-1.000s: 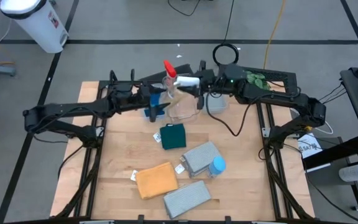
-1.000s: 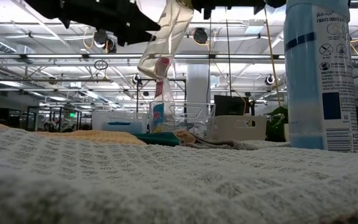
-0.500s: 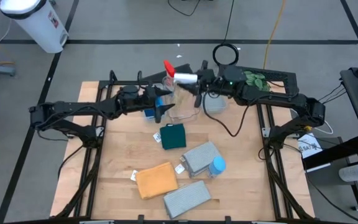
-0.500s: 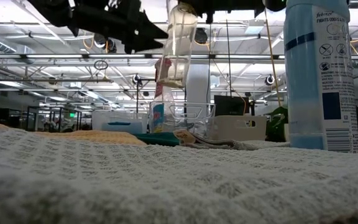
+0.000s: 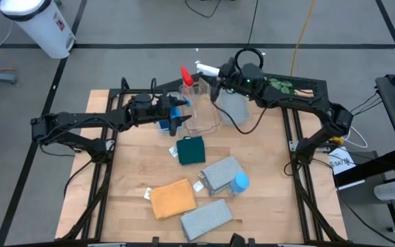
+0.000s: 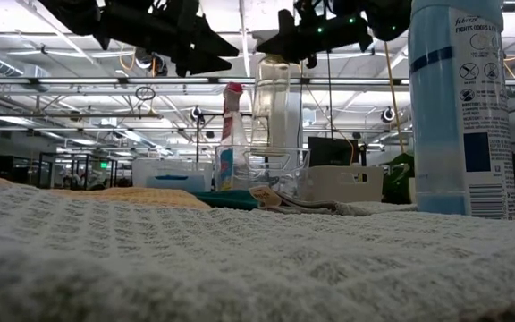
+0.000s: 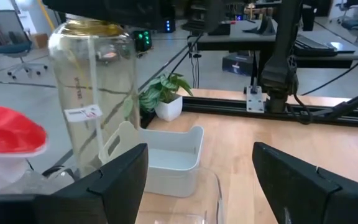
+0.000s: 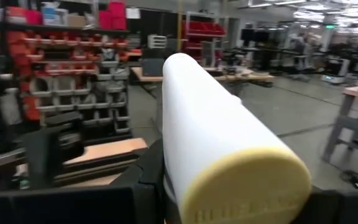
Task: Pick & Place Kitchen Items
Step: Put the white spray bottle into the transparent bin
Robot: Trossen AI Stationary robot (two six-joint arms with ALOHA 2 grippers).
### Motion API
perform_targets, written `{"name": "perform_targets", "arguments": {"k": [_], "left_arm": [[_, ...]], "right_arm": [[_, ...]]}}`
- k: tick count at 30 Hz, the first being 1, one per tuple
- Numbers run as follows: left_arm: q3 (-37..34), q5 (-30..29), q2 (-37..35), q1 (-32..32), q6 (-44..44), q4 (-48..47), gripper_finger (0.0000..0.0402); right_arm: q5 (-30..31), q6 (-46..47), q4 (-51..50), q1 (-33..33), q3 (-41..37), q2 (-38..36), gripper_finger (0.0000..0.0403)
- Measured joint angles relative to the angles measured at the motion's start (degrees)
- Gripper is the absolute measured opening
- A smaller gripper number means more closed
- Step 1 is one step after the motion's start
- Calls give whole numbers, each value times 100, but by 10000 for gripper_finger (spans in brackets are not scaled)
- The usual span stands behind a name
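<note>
The right end effector [image 5: 218, 71] is clamped on the white top of a clear spray bottle [image 6: 271, 107], holding it upright over the clear plastic bin [image 5: 203, 116] at the far side of the tabletop [image 5: 132, 168]. A red-topped spray bottle [image 5: 186, 81] stands beside it. The left end effector [image 5: 178, 115] hangs just beside the bin, fingers spread wide and empty.

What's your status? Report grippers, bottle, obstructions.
Right gripper clamped on white-topped spray bottle, hanging upright over clear bin. Left gripper open, beside bin. Red-topped bottle stands close alongside; mind it going down.
</note>
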Motion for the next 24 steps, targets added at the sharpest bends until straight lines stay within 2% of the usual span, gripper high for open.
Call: {"name": "perform_targets", "arguments": {"k": [12, 24], "left_arm": [[0, -1, 0, 2, 4, -72, 287], [0, -2, 0, 2, 4, -167, 287]], "right_arm": [[55, 122, 542, -68, 4, 819, 104], [470, 126, 789, -132, 6, 1415, 104]]}}
